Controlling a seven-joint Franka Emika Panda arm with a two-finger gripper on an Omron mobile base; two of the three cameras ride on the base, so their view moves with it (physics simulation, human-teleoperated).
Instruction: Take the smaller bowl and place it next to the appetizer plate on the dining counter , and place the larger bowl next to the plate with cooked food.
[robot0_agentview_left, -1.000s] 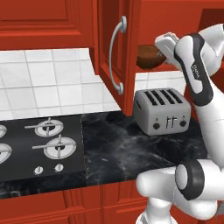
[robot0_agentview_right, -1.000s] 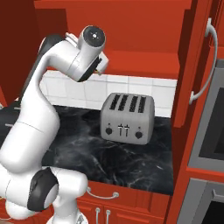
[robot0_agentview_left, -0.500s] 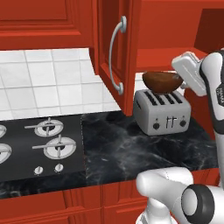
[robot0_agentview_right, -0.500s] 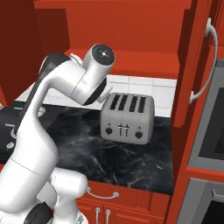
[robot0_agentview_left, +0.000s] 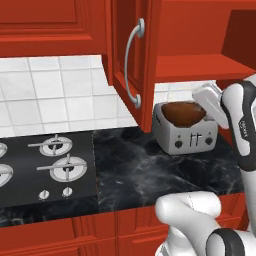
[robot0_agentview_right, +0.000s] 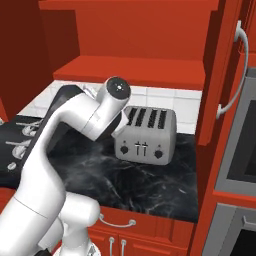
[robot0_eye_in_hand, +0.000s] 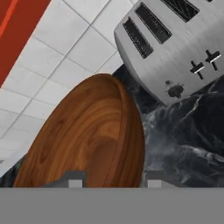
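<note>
The gripper (robot0_eye_in_hand: 111, 181) pinches the rim of the smaller bowl (robot0_eye_in_hand: 87, 140), one finger inside the wall and one outside, holding it in the air before the toaster (robot0_agentview_left: 184, 132). Stiff, glossy wood looks light but slippery, so a deep bite on the rim suits it.

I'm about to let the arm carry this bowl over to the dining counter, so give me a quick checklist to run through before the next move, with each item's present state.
1. Right bowl picked: the smaller bowl, brown and glossy, sits at the gripper. Ok.
2. Grip: fingertips sit either side of the bowl's rim, jaws closed on it. Ok.
3. Bowl out of the cabinet: it hangs in front of the toaster, below the shelf. Ok.
4. Gap to the toaster: cannot tell.
5. Open cabinet door beside the arm's path: a swing that way looks risky. Not ok.
6. Appetizer plate located: cannot tell.
</note>
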